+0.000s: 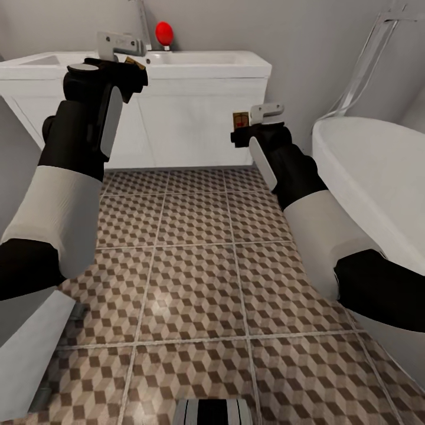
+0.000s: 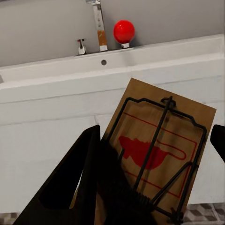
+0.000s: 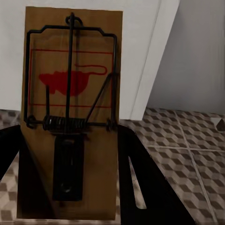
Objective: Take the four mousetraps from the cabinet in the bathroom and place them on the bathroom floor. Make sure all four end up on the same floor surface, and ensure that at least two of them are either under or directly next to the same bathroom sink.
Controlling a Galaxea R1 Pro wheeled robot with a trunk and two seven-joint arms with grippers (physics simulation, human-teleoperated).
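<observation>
Left gripper (image 1: 131, 62): raised in front of the white sink unit (image 1: 195, 118), fingers closed on a mousetrap (image 2: 157, 154); the brown board sticks out tilted between the dark fingers (image 2: 77, 187), wire bar and red mouse print facing the wrist camera.
Right gripper (image 1: 251, 121): held lower, off the unit's right front corner, fingers clamped on a second mousetrap (image 3: 70, 108); the board stands upright between them, spring coil across its lower half.
Second mousetrap in the head view: a small brown board (image 1: 240, 121) just beside the pale finger, in front of the white sink unit.
Sink unit: white, against the grey wall, with a tap (image 2: 99, 26) and a red ball (image 1: 164, 32) on its back edge.
Floor (image 1: 195, 283): cube-patterned tiles, pale grout.
Bathtub (image 1: 378, 177): white rim along the right edge of the floor.
Robot base (image 1: 213, 412): at the near edge of the floor.
</observation>
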